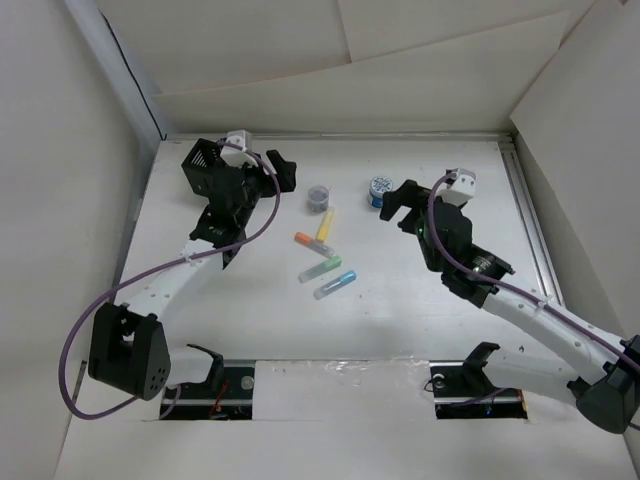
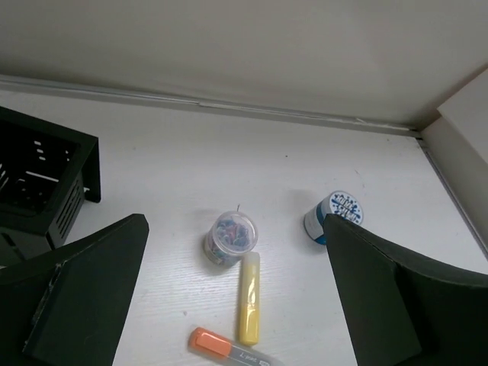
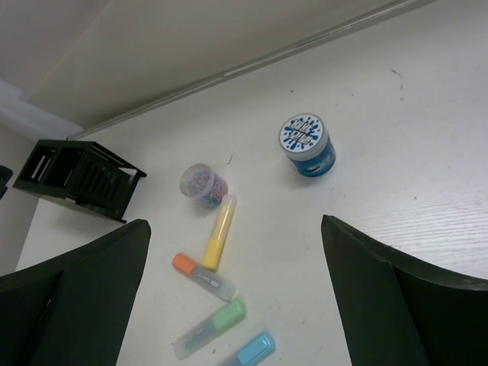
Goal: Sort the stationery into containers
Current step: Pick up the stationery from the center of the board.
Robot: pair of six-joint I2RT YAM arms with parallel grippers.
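**Sorting stock, nothing yet binned.**
- Organiser box [image 1: 203, 165]: at the table's ten o'clock, open side up to take items.
- Yellow highlighter [image 1: 325, 225], orange highlighter [image 1: 312, 242], green highlighter [image 1: 320, 268], blue highlighter [image 1: 335, 285]: lying flat and loose at centre.
- Clear tub of small purple-grey items [image 1: 318, 197]: at twelve o'clock of the pens.
- Blue-and-white jar [image 1: 380, 190]: at two o'clock.
- Left gripper [image 1: 278, 170]: fingers wide apart, empty, beside the box and facing the clear tub (probably its first pick).
- Right gripper [image 1: 403, 207]: fingers wide apart, empty, near the blue-and-white jar.
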